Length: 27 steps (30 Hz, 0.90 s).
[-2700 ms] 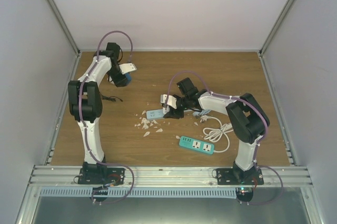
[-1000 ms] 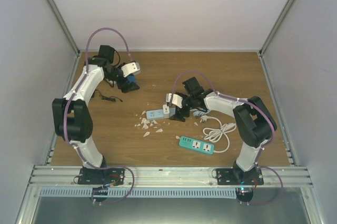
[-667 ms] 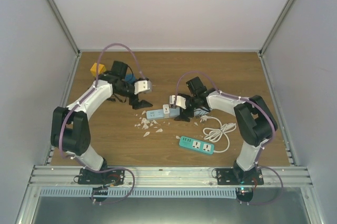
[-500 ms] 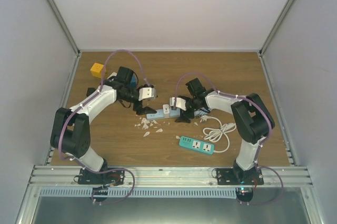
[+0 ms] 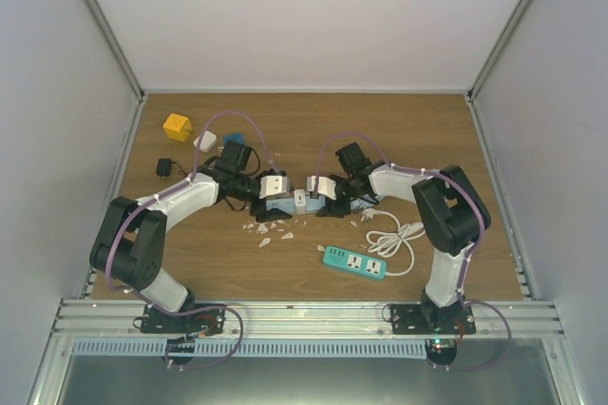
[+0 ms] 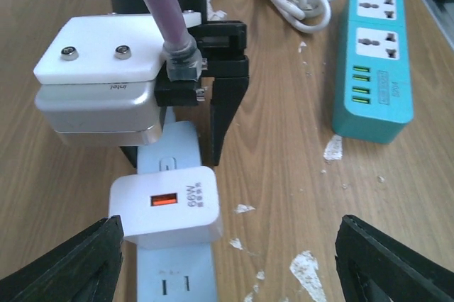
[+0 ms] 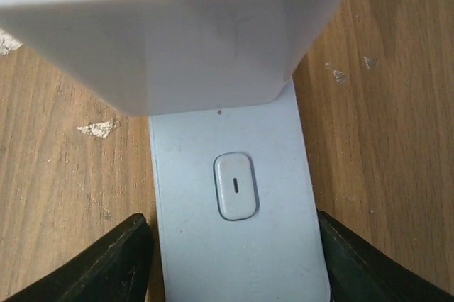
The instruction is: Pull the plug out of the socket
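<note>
Note left gripper (image 6: 230, 225) spread wide, facing charger (image 6: 164, 206) on power strip (image 7: 234, 259); right gripper (image 7: 232, 215) clamped across same strip. Toward near edge: teal strip (image 5: 354, 261), cable (image 5: 401, 234), chips (image 5: 266, 226).

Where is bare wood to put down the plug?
Bare: the far right of the table, behind the right arm, and the near band between the chips and the front rail. Crowded: the centre, where left gripper and right gripper meet at the pale power strip, and around the teal power strip.
</note>
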Tool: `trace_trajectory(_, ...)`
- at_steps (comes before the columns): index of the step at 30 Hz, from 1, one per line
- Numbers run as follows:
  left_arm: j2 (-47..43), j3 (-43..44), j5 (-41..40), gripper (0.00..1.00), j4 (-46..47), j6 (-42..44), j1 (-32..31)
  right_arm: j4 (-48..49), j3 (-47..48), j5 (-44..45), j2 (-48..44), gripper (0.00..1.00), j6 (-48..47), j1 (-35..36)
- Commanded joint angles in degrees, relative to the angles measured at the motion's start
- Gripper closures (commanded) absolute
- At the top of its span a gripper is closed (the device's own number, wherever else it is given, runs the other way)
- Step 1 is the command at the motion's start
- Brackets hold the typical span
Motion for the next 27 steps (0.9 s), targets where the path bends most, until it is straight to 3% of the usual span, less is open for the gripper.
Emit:
trace_trajectory(1, 0.54, -1.51, -2.10, 0.18, 9.16, -3.74, -1.58, -0.66, 0.99, -2.04, 0.45, 0.43, 1.53, -0.03)
trace_trajectory(8, 3.59, -0.27, -3.82, 0.18, 11.08, -4.19, -3.16, 0.54, 1.20, -3.28, 0.00, 0.54, 5.52, 0.84)
trace_trajectory(19, 4.42, -2.87, -8.20, 0.20, 14.84, -4.74, -4.05, 2.60, -1.25, -0.02, -0.68, 0.59, 6.45, 3.80)
trace_trajectory(27, 4.34, -3.83, -6.76, 0.33, 12.63, -3.00, -3.61, 3.01, -1.31, 1.17, -0.34, 0.65, 7.53, 4.40)
